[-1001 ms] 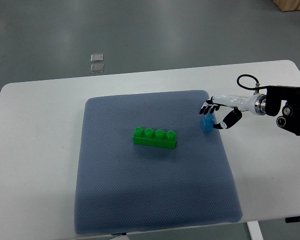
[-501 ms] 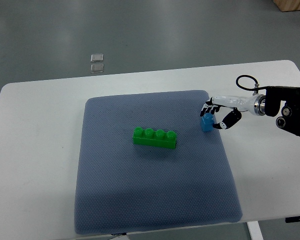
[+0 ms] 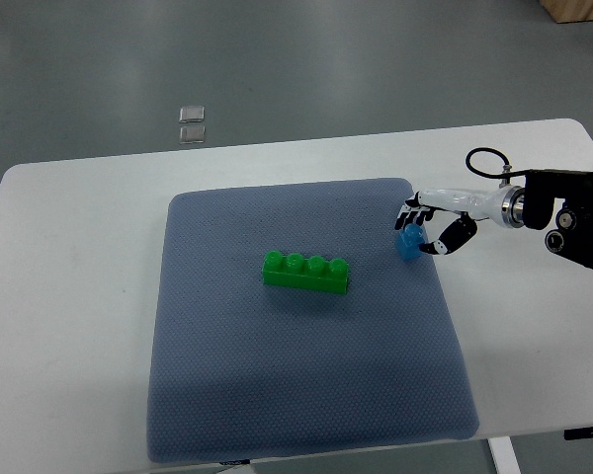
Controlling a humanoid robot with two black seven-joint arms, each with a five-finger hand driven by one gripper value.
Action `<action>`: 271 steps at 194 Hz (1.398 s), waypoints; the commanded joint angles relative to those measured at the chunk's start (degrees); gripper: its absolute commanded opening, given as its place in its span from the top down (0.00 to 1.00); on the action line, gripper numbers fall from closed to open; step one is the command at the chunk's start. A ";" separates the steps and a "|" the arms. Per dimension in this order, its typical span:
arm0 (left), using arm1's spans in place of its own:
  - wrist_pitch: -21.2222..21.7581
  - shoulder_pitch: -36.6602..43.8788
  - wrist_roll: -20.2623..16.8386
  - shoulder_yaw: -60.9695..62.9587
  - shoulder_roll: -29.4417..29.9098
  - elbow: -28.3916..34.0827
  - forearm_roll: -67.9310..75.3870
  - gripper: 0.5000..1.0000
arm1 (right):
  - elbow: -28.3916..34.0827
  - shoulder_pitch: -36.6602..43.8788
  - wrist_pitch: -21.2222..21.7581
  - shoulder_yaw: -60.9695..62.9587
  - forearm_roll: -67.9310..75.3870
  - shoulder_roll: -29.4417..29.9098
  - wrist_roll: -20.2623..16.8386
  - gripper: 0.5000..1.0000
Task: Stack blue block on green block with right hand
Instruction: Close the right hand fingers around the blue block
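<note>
A long green block (image 3: 305, 274) with a row of studs lies near the middle of the blue-grey mat (image 3: 277, 395). A small blue block (image 3: 409, 245) stands at the mat's right edge. My right hand (image 3: 421, 229) reaches in from the right. Its fingers curl over the top of the blue block while the thumb (image 3: 453, 238) presses its right side, so the block is pinched. The block sits low, at the mat. My left arm is out of view.
The mat lies on a white table (image 3: 69, 296). Two small clear squares (image 3: 192, 123) lie on the grey floor beyond the table's far edge. My right forearm and its black cable (image 3: 489, 158) hang over the table's right side.
The hand has tightened slightly around the blue block; the block has hardly shifted. The green block has stayed put.
</note>
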 commanded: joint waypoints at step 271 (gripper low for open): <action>0.01 0.00 -0.04 0.00 0.00 0.02 0.00 0.00 | 0.00 0.55 -0.09 -0.45 -3.25 0.33 0.79 0.98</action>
